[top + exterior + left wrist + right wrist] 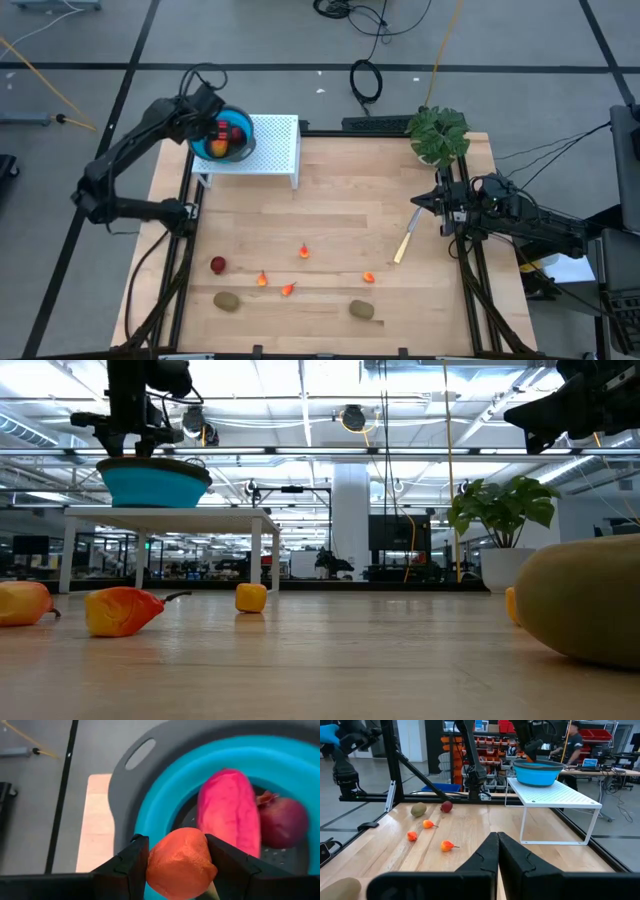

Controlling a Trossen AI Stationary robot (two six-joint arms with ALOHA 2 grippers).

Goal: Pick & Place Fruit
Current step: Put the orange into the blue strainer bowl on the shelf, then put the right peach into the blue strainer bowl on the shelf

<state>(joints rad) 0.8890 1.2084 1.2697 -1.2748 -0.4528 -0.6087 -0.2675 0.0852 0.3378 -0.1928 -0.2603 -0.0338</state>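
Observation:
My left gripper (177,855) hangs over the blue bowl (225,145), shut on a small orange ball (180,865). The bowl stands on a white stand (275,150) at the table's far left. In it lie a red-pink oval (230,812) and a dark red ball (282,822). On the table rest another dark red ball (217,264), two kiwis (227,300) (361,310) and several orange-red bits (304,252). My right gripper (420,203) waits shut at the table's right edge. My left gripper pinches the small orange ball by its two opposite sides (152,862) between its two fingers. The fingers (132,857) slant down from above the bowl. The ball is lifted clear, above the bowl's near rim.
A knife with a pale yellow handle (405,243) lies near my right gripper. A green plant (438,133) stands at the far right corner. The middle of the wooden table (350,200) holds nothing between the stand and the fruit row.

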